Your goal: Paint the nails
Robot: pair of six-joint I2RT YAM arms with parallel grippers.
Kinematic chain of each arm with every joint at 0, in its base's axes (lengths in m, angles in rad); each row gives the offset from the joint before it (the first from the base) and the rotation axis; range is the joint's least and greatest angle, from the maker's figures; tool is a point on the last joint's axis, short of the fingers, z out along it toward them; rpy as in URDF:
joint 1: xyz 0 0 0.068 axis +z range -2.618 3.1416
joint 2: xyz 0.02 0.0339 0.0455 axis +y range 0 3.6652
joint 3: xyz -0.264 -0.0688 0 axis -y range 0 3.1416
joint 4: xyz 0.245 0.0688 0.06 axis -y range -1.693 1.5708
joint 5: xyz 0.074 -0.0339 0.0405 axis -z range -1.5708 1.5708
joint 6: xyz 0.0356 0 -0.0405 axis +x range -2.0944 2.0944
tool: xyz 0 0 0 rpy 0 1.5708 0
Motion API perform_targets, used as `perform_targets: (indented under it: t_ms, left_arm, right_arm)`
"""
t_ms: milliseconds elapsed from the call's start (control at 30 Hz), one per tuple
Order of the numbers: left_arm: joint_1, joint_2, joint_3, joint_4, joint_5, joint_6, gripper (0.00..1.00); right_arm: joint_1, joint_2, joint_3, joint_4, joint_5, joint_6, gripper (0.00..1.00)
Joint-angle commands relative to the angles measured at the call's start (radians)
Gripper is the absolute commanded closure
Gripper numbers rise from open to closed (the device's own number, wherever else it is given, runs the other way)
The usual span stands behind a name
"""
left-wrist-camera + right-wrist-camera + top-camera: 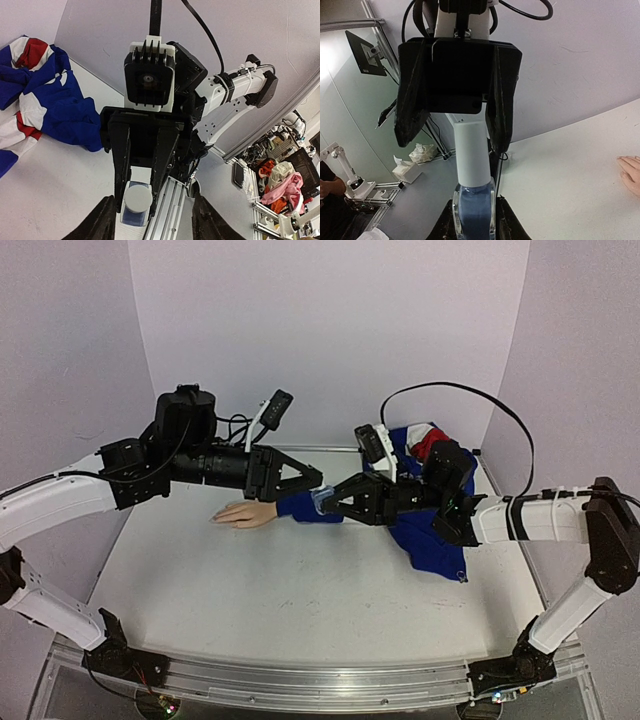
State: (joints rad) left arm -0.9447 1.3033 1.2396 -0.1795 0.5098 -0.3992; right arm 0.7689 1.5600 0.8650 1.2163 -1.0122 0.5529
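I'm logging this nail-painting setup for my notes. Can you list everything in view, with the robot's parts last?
mannequin hand: one, pale flesh, lying on the table, left of centre
sleeve cuff: one, blue, on the hand's wrist
bottle: one, clear, blue contents, pale cap, in the right gripper
cloth: one, blue, red and white, crumpled, far right
table: one, white
left gripper: one, black, open, fingers flanking the bottle's cap
right gripper: one, black, shut on the bottle

A robotics lab: a white worktop (300, 610) boxed in by pale lilac panels (330, 330), an aluminium rail (300, 680) at its edge, a monitor (364, 50) on a stand, and cluttered equipment benches (285, 182) beyond.
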Motion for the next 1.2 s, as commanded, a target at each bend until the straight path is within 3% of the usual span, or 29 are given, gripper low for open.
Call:
perform_targets:
  t_ms: [0,300,467,533,600,667,733,800,1000,1167]
  left_arm:
    - [-0.016,0.014,0.064,0.072,0.029,0.008,0.54]
    - [-0.024,0.033,0.072,0.072,-0.069,0.0,0.85]
    - [-0.03,0.04,0.07,0.069,-0.141,-0.005,0.98]
    - [-0.035,0.036,0.057,0.063,-0.214,-0.012,1.0]
    - [-0.038,0.03,0.049,0.044,-0.312,-0.03,1.0]
    - [-0.039,0.04,0.053,0.014,-0.381,-0.054,1.0]
    - [-0.04,0.063,0.079,-0.028,-0.409,-0.063,1.0]
    - [-0.04,0.089,0.102,-0.055,-0.415,-0.069,1.0]
    - [-0.04,0.117,0.127,-0.06,-0.377,-0.067,0.97]
    - [-0.039,0.106,0.118,-0.061,-0.361,-0.068,0.96]
  right_arm:
    - [-0.002,-0.006,0.052,0.129,-0.042,0.034,1.0]
    - [-0.002,-0.002,0.048,0.128,-0.032,0.022,1.0]
    - [-0.002,-0.032,0.048,-0.006,0.123,-0.084,1.0]
    - [0.012,-0.074,0.052,-0.163,0.395,-0.185,1.0]
    - [0.111,-0.114,0.077,-0.368,1.045,-0.298,1.0]
    - [0.23,-0.116,0.091,-0.427,1.651,-0.365,1.0]
    - [0.278,-0.114,0.092,-0.396,1.873,-0.438,1.0]
    - [0.293,-0.124,0.084,-0.352,1.863,-0.467,1.0]
    - [0.289,-0.134,0.046,-0.257,1.475,-0.509,1.0]
    - [0.287,-0.158,0.027,-0.239,1.318,-0.513,1.0]
